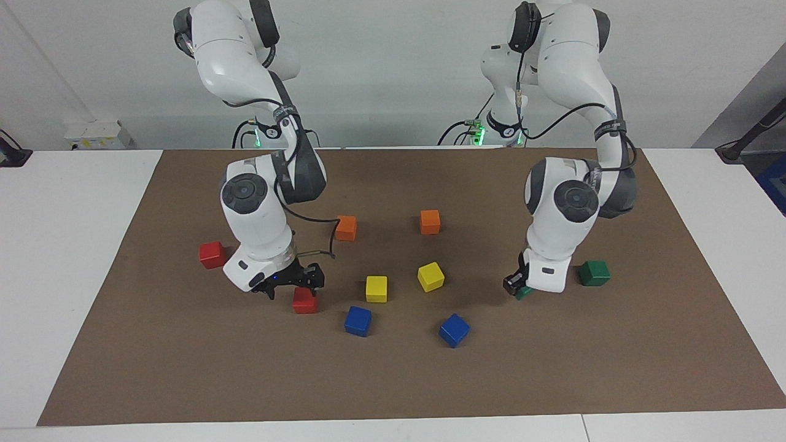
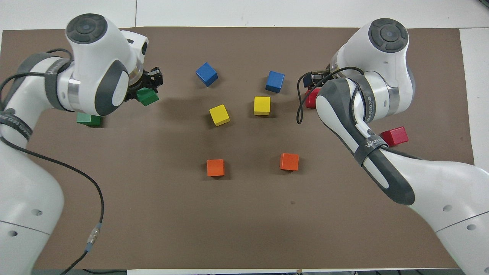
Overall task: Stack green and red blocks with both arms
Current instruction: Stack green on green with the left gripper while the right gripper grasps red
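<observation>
Currently, in the facing view, the left claw (image 1: 519,287) is seen low at right of centre, clamped on a green block (image 1: 524,293) that peeks out under the wrist; that block is lifted off the tabletop (image 1: 552,368). The second green block (image 1: 594,273) sits just beside it, toward the frame's right edge, so a short sideways carry is judged to be the coming move. The right claw (image 1: 293,288) is seen at lower left of centre, fingers apart, directly over a red block (image 1: 305,301), not yet gripped. The other red block (image 1: 212,254) lies up and to the left of it. Cubes have no long axis.

In the overhead view, the left claw (image 2: 147,86) is found at upper left, shut on the tilted green block (image 2: 146,97); the free green block (image 2: 88,119) is half hidden under the forearm, lower left of it. The right claw (image 2: 314,86) is at upper right over the red block (image 2: 311,100); the spare red block (image 2: 394,136) lies lower right. Blue cubes (image 2: 206,74), yellow cubes (image 2: 219,115) and orange cubes (image 2: 215,167) occupy mid-frame, off both carry paths.
</observation>
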